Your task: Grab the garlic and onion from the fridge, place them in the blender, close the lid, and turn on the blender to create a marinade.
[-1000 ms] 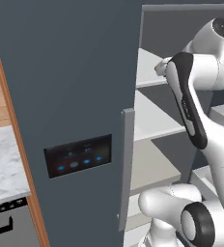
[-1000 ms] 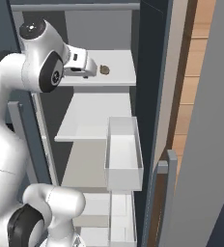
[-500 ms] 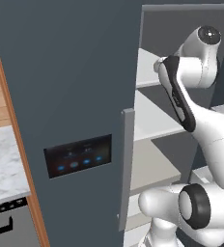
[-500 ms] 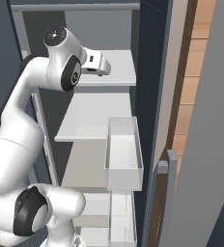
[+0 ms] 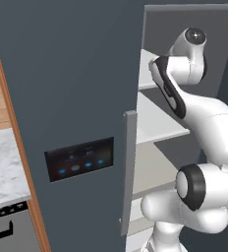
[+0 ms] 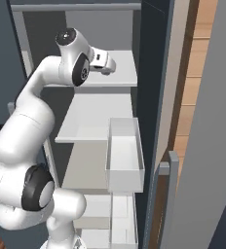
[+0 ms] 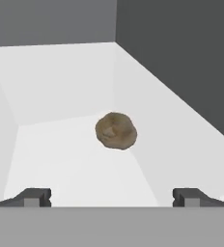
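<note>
Since a second ago, the arm has swung its elbow upward and pushed the pincer [image 7: 112, 198] deeper over the top shelf [image 6: 120, 78] of the open fridge [image 5: 71, 88]. Its jaws stand wide apart, holding nothing. From the hand view, a brown lumpy item [image 7: 116, 130] sits on the white shelf ahead of the fingertips [image 7: 34, 197], centred between them, near the middle of the shelf. A white door bin [image 6: 124, 160] hangs lower down.
</note>
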